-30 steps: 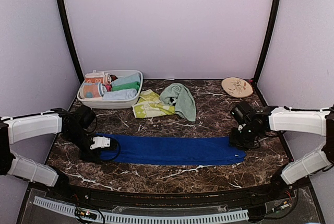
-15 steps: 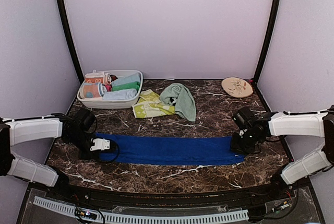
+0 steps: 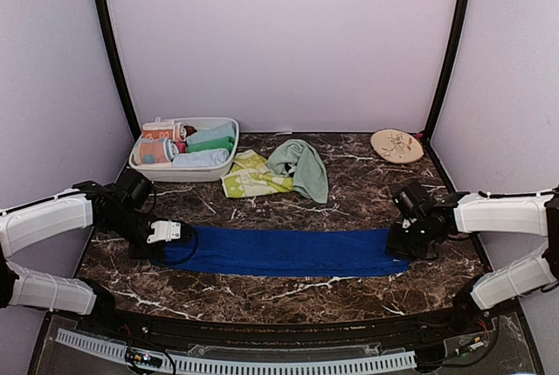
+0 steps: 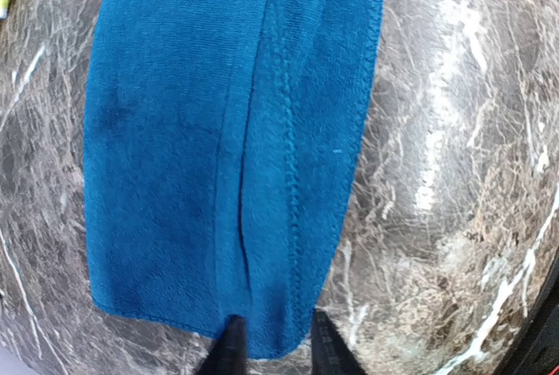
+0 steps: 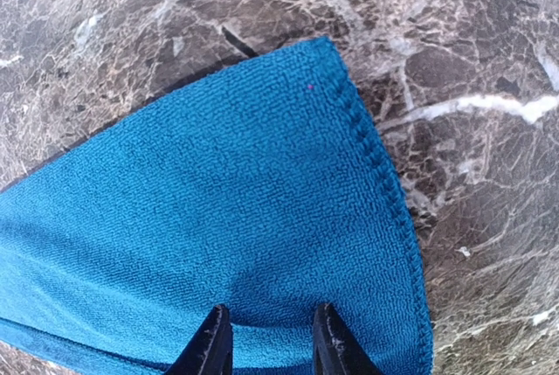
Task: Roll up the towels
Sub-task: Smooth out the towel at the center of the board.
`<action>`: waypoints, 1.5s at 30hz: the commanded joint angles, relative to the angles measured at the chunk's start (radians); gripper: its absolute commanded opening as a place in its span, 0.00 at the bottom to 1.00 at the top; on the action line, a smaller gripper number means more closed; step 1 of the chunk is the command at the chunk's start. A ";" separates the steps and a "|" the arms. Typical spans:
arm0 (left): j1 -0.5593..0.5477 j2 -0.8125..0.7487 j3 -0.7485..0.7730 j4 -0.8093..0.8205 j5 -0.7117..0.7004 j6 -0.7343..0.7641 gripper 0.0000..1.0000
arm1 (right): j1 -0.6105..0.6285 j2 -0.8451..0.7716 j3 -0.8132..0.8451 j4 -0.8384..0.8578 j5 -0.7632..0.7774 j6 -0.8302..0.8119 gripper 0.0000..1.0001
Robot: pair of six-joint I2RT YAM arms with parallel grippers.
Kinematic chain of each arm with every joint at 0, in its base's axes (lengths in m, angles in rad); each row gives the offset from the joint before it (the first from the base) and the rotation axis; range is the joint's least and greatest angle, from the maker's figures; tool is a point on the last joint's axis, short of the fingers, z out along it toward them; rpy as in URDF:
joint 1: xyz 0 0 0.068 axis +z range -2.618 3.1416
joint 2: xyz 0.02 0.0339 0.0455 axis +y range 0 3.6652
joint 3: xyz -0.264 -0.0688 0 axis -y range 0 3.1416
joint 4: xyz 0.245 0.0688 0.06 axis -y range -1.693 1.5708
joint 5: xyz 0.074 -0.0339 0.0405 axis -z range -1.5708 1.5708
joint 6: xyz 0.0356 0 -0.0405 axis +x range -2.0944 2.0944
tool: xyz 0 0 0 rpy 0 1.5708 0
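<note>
open over the blue towel (image 3: 284,251): left end effector (image 4: 276,327) on its left end, right end effector (image 5: 269,318) on its right end; towel lies along the surface (image 3: 349,200).

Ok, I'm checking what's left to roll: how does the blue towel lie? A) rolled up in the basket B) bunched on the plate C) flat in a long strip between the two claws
C: the blue towel lies stretched flat, left claw at one end, right claw at the other.

The long blue towel (image 3: 284,251) was laid flat, left to right, on the near side. The mint towel (image 3: 300,165) was seen crumpled farther back.
</note>
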 commanded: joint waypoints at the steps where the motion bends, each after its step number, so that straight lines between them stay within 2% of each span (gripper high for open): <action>1: -0.003 0.030 -0.004 0.068 0.058 -0.050 0.33 | -0.010 0.009 0.034 -0.035 -0.020 -0.022 0.32; 5: -0.002 0.108 0.000 0.099 0.060 -0.075 0.36 | -0.012 0.025 0.157 -0.087 -0.023 -0.057 0.38; 8: -0.003 0.132 -0.019 0.129 0.049 -0.073 0.34 | -0.027 0.049 0.214 -0.087 -0.045 -0.072 0.39; 10: -0.004 0.138 -0.028 0.134 0.050 -0.074 0.27 | -0.033 0.077 0.232 -0.069 -0.072 -0.077 0.39; 15: -0.003 0.122 -0.060 0.157 0.035 -0.074 0.01 | -0.034 0.157 0.188 0.028 -0.130 -0.062 0.37; 21: 0.000 0.081 -0.073 0.158 -0.002 -0.061 0.00 | -0.047 0.235 0.158 0.059 -0.092 -0.067 0.33; 29: 0.082 -0.021 -0.104 0.063 0.012 0.053 0.00 | -0.087 0.206 0.131 0.045 -0.045 -0.082 0.32; 35: 0.106 -0.048 -0.157 0.030 0.059 0.066 0.00 | -0.094 0.193 0.106 0.053 -0.050 -0.086 0.33; 36: 0.106 -0.058 -0.152 0.020 0.074 0.061 0.05 | -0.094 0.191 0.103 0.052 -0.052 -0.086 0.33; 40: 0.104 -0.107 -0.078 -0.022 0.164 0.021 0.55 | -0.093 0.178 0.105 0.033 -0.042 -0.091 0.33; 41: 0.103 -0.117 -0.054 -0.021 0.185 0.005 0.65 | -0.093 0.170 0.108 0.025 -0.036 -0.092 0.33; 43: 0.101 -0.118 0.000 -0.016 0.219 -0.024 0.74 | -0.093 0.140 0.112 0.016 -0.036 -0.095 0.33; 45: 0.098 -0.089 0.051 -0.009 0.237 -0.053 0.78 | -0.090 0.093 0.110 0.007 -0.042 -0.088 0.33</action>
